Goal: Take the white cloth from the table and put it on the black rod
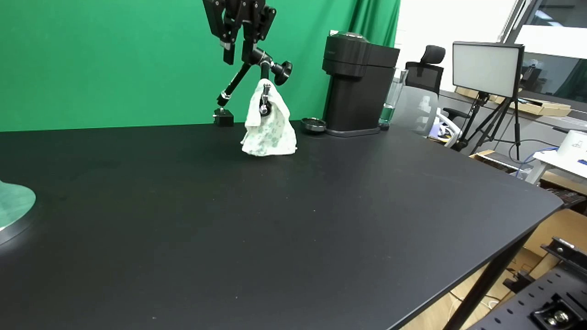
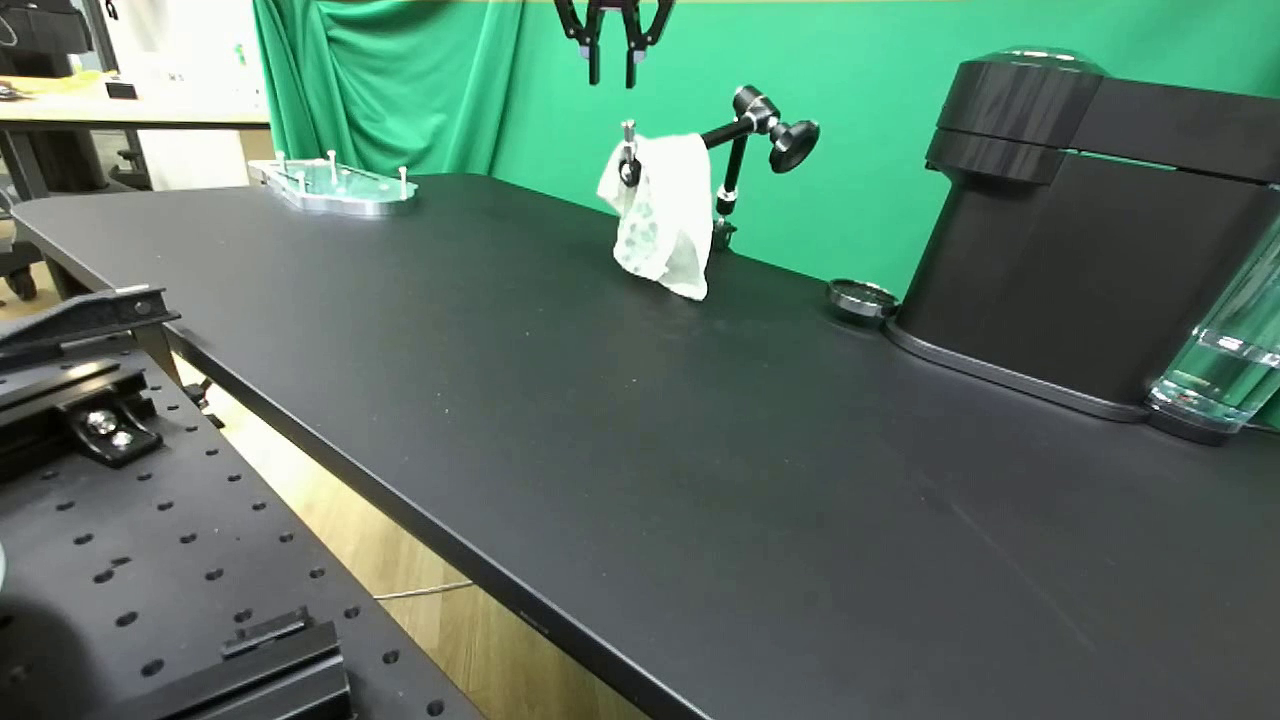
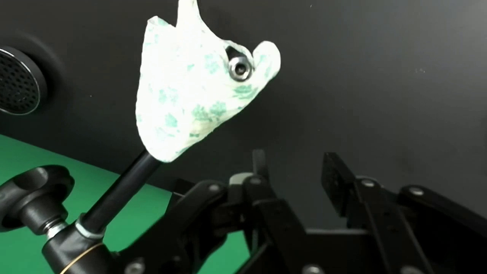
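Note:
The white cloth with green print hangs draped over the black rod, in both exterior views (image 1: 270, 135) (image 2: 665, 225) and in the wrist view (image 3: 186, 91). The black rod (image 2: 725, 133) belongs to a jointed stand; a bare length of it shows in the wrist view (image 3: 121, 194). The rod's metal-tipped end pokes out beside the cloth. The part under the cloth is hidden. The cloth's lower edge hangs close to the table; I cannot tell whether it touches. My gripper (image 1: 238, 52) is open and empty, above the cloth and apart from it, also in the other views (image 2: 612, 75) (image 3: 295, 163).
A black coffee machine (image 1: 353, 87) (image 2: 1050, 250) with a clear water tank (image 2: 1225, 350) stands beyond a small round drip tray (image 2: 860, 298). The stand's knob (image 2: 794, 146) sticks out beside the rod. A clear plate with pegs (image 2: 340, 195) lies at the table's far end.

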`<state>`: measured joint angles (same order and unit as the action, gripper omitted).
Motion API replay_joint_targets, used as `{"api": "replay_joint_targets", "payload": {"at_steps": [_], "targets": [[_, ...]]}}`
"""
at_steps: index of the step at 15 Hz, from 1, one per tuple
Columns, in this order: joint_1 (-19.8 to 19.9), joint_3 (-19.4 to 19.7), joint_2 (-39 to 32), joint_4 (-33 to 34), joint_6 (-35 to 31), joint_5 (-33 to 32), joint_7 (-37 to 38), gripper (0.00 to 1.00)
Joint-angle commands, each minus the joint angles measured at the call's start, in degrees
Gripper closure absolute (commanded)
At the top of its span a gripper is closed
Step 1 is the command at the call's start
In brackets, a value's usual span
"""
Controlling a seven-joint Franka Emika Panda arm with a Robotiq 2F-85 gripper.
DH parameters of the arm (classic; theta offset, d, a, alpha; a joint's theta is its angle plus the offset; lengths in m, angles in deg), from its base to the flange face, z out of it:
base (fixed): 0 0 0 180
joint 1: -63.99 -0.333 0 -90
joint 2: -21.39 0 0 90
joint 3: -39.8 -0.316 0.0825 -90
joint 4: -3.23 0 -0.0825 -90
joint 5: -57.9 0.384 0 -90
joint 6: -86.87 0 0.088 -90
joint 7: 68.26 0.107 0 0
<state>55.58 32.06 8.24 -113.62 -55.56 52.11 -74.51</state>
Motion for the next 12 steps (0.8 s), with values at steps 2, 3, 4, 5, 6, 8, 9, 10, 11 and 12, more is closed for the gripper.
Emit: {"api": "replay_joint_targets", "payload": {"at_steps": [2,3,4,5,6,8,9,10,11,12], "targets": [[-0.38,0.0,-1.72,3.4,4.94,-0.33,0.64,0.2],[-0.43,-0.13,-1.7,3.55,5.59,-0.33,0.24,0.12],[-0.6,-0.23,-1.49,3.45,6.16,-0.69,-0.09,0.06],[-0.85,-0.38,-1.15,3.0,6.07,-1.28,-0.53,0.01],[-1.5,-0.21,-0.63,2.37,5.82,-3.07,0.09,0.0],[-2.66,0.01,0.06,1.39,5.39,-6.56,1.5,0.0],[-3.15,-0.07,0.38,1.05,6.3,-7.55,2.1,0.0],[-3.62,-0.11,0.5,0.96,7.78,-8.35,2.65,0.0],[-4.03,-0.42,0.71,0.83,10.01,-8.48,2.67,0.0],[-4.33,-0.68,0.84,0.6,11.8,-8.47,2.49,0.0]]}}
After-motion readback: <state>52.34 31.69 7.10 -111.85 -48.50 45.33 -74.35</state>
